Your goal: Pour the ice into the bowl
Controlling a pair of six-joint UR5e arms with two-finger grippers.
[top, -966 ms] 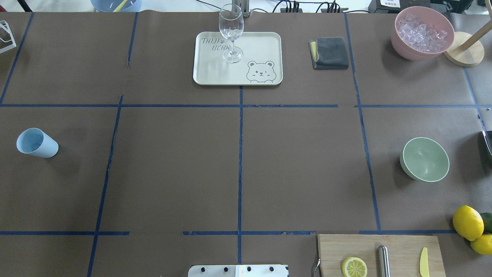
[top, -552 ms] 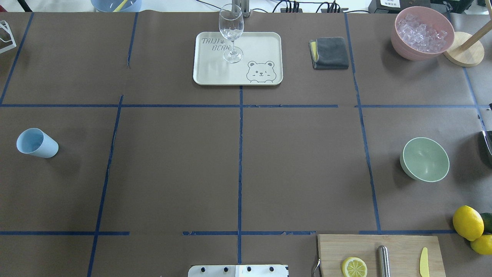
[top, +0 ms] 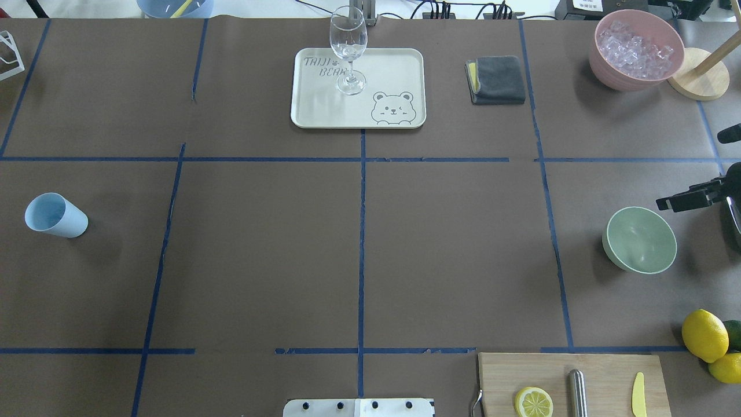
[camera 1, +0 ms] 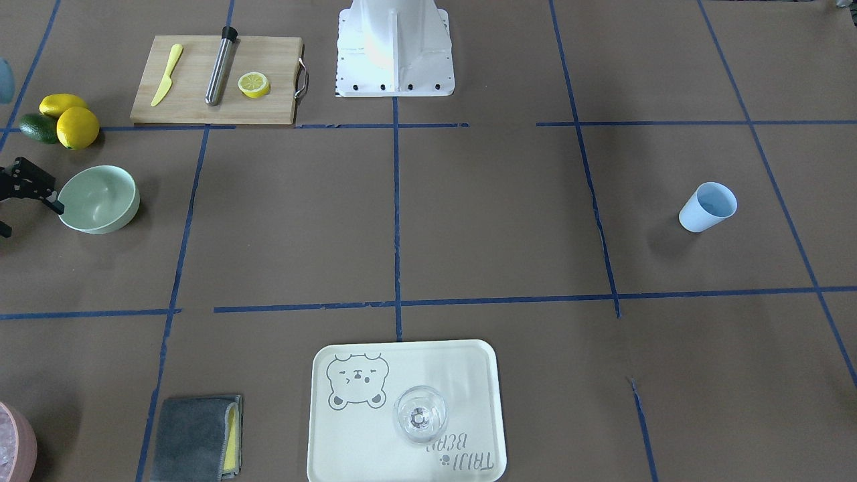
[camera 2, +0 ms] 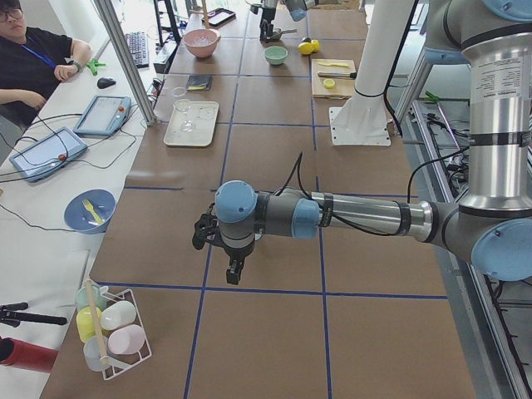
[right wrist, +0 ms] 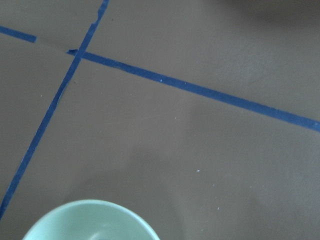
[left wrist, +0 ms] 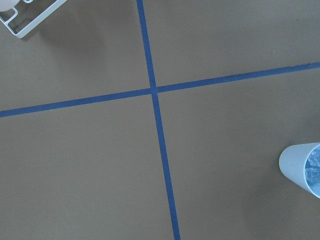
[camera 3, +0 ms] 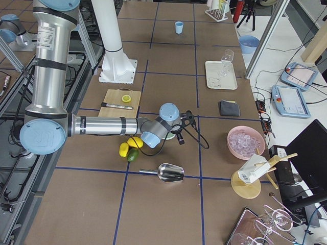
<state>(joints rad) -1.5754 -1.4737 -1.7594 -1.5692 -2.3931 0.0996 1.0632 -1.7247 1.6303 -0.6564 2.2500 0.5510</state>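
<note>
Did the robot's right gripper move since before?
Yes. The right gripper came in from the view's right edge, toward the green bowl, which stayed put.

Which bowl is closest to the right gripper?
The mint-green bowl, empty, just beside the right gripper. The pink bowl and the blue bowl sit along the table's far edge, well away from it.

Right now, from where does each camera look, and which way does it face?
Front-facing: across the table, steeply down toward the robot's base.
Overhead: behind the robot, forward and down; right claw at right edge.
Exterior left: table's left end, along it; left arm near.
Exterior right: opposite end; right arm near.
Left wrist: straight down; cup with ice, no claw.
Right wrist: down; bowl rim, no claw.
Shared: front-facing and overhead both show bowl and cup.
</note>
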